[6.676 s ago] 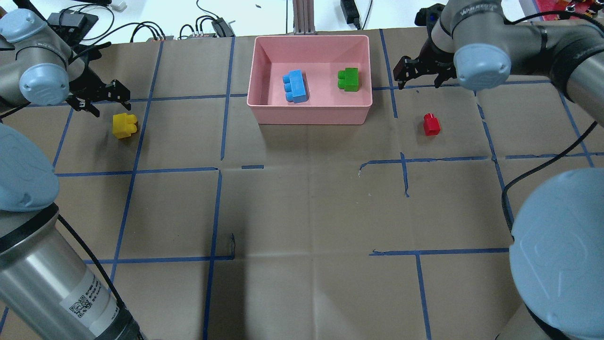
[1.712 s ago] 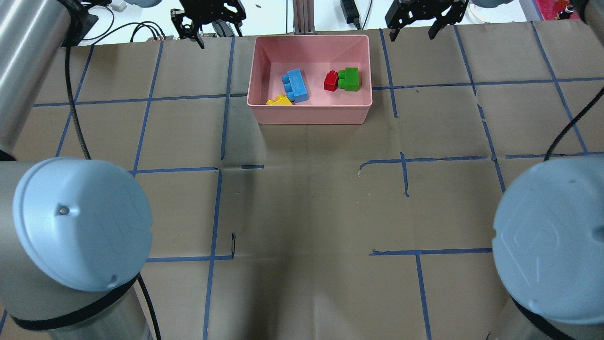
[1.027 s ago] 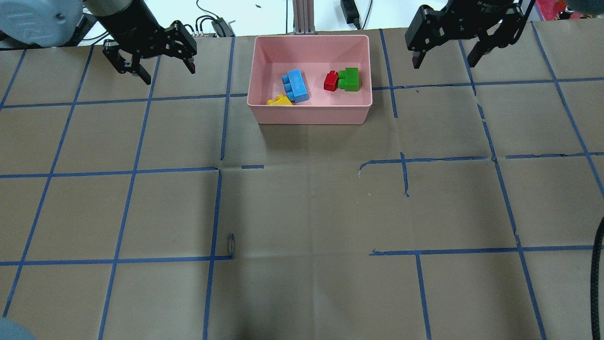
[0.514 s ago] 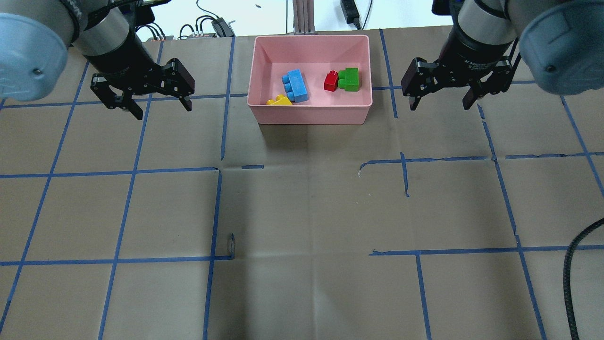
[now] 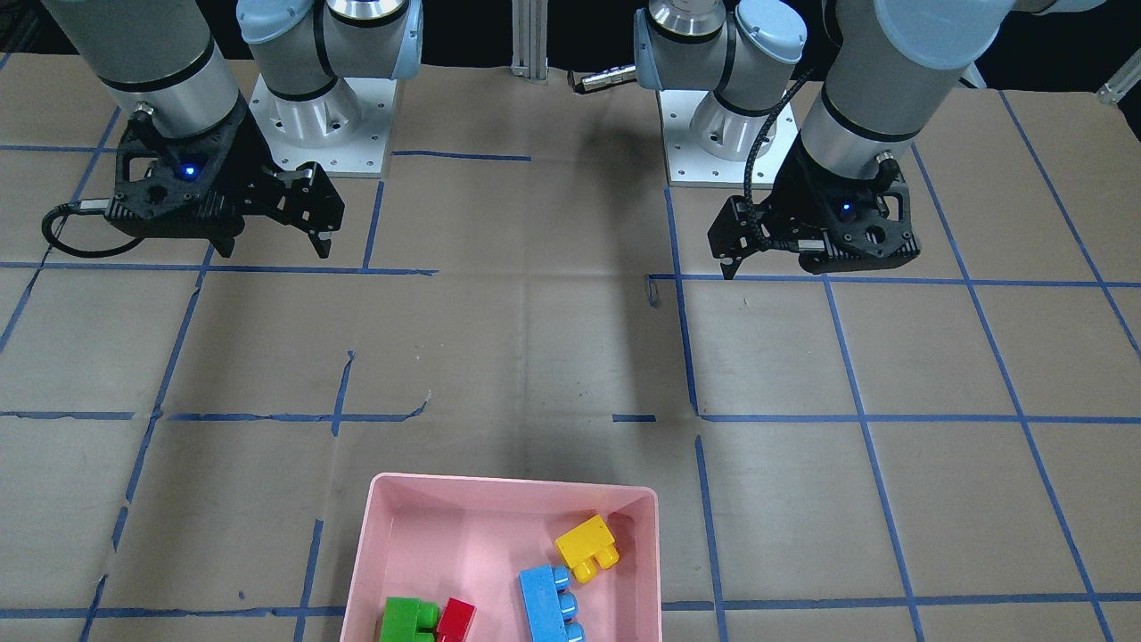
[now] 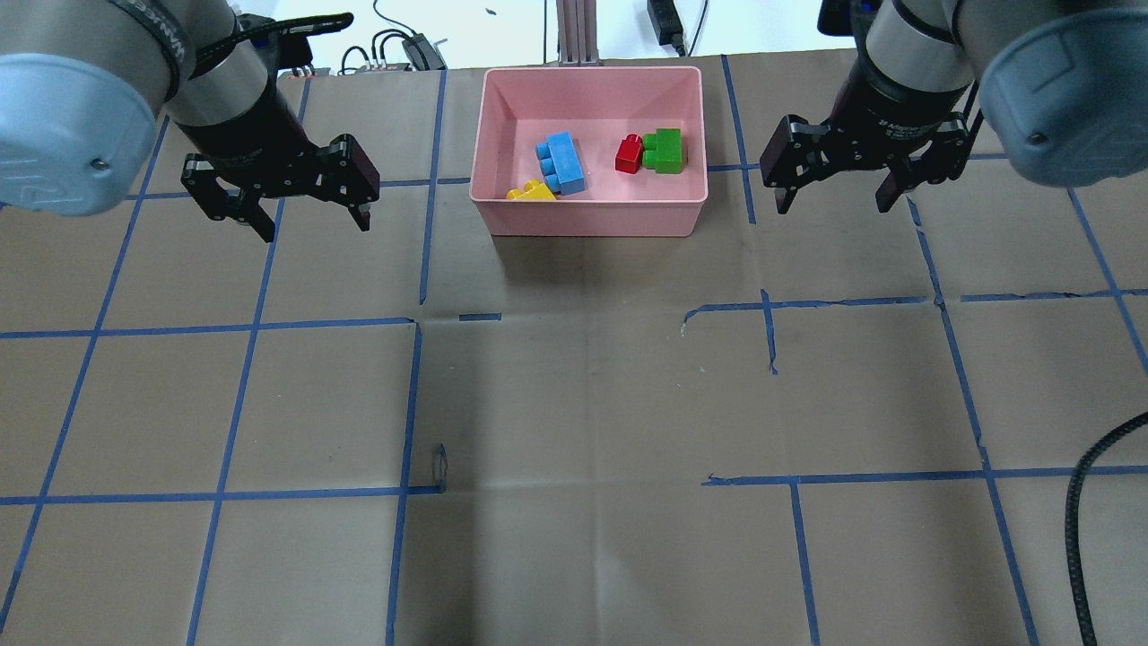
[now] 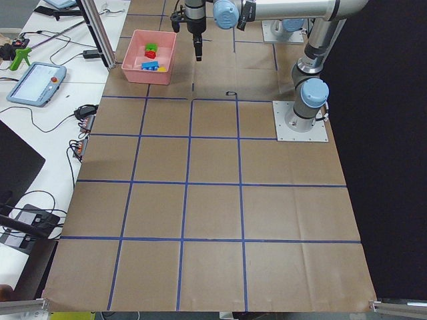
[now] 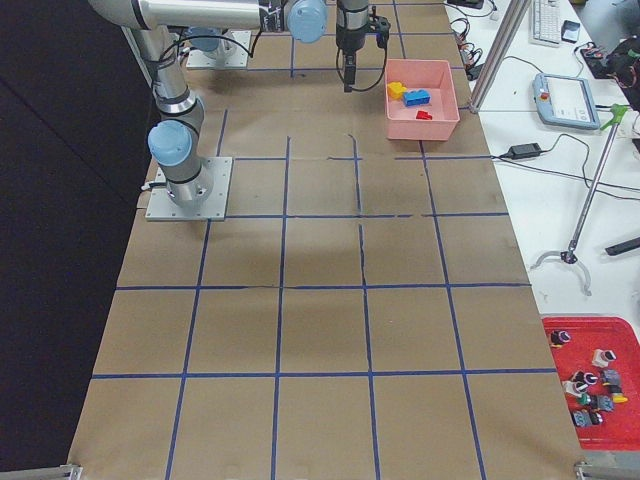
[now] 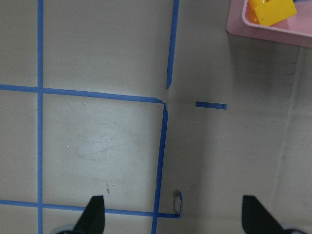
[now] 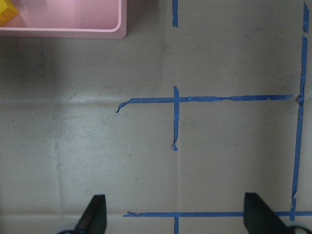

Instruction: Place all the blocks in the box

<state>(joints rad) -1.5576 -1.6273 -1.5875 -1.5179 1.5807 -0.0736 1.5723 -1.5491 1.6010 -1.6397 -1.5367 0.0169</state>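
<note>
The pink box [image 6: 592, 224] stands at the table's far middle, at the near edge in the front-facing view [image 5: 508, 481]. In it lie the light-blue block [image 6: 562, 162], the yellow block [image 6: 531, 191] against the near wall, and the red block [image 6: 630, 154] touching the green block [image 6: 665, 150]. My left gripper [image 6: 316, 229] hangs open and empty over bare table left of the box. My right gripper [image 6: 831, 206] hangs open and empty right of the box. The left wrist view [image 9: 174, 214] shows a box corner with the yellow block [image 9: 273, 10]. The right wrist view [image 10: 175, 214] shows a box corner [image 10: 73, 31].
Brown paper with a blue tape grid covers the table. Cables and power bricks [image 6: 413, 45] and an aluminium post [image 6: 578, 31] lie beyond the far edge. A teach pendant [image 7: 37, 83] and a red parts tray [image 8: 590, 375] sit on the side bench.
The yellow and red blocks, on the table 6.7 s ago, now lie in the box. Both open grippers have moved from the far edge toward the near side, flanking the box.
</note>
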